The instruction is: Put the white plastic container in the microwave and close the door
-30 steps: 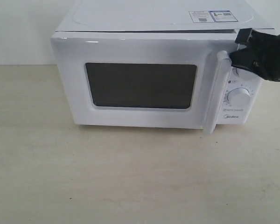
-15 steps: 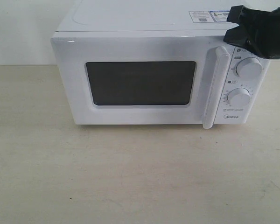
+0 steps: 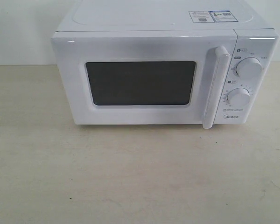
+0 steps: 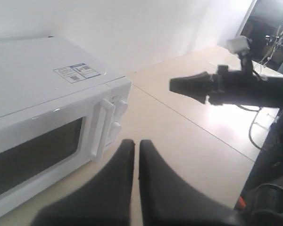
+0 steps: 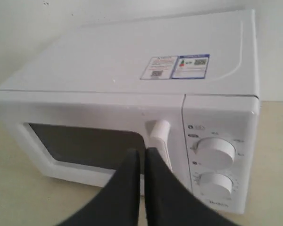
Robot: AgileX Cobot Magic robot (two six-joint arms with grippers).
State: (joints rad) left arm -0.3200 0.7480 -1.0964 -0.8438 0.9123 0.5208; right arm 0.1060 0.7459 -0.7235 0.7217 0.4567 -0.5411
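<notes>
The white microwave [image 3: 163, 74] stands on the table with its door [image 3: 140, 81] shut flush and the tall bar handle [image 3: 214, 86] upright beside the two dials. The white plastic container is hidden; the dark window shows nothing inside. Neither gripper appears in the exterior view. My left gripper [image 4: 136, 142] hangs shut and empty off to the window side of the microwave [image 4: 52, 122]. My right gripper [image 5: 142, 151] is shut and empty, held back in front of the microwave's [image 5: 132, 94] door handle [image 5: 159, 136].
Pale table [image 3: 140, 177] stretches in front of the microwave. Stickers [image 3: 213, 16] lie on its top. In the left wrist view the other black arm [image 4: 226, 87] reaches across above the table, and cables and equipment [image 4: 273, 42] sit beyond the table edge.
The door swung from slightly ajar to fully shut. My right gripper, which was at the handle's top, then lifted over the microwave's right corner and left the exterior view.
</notes>
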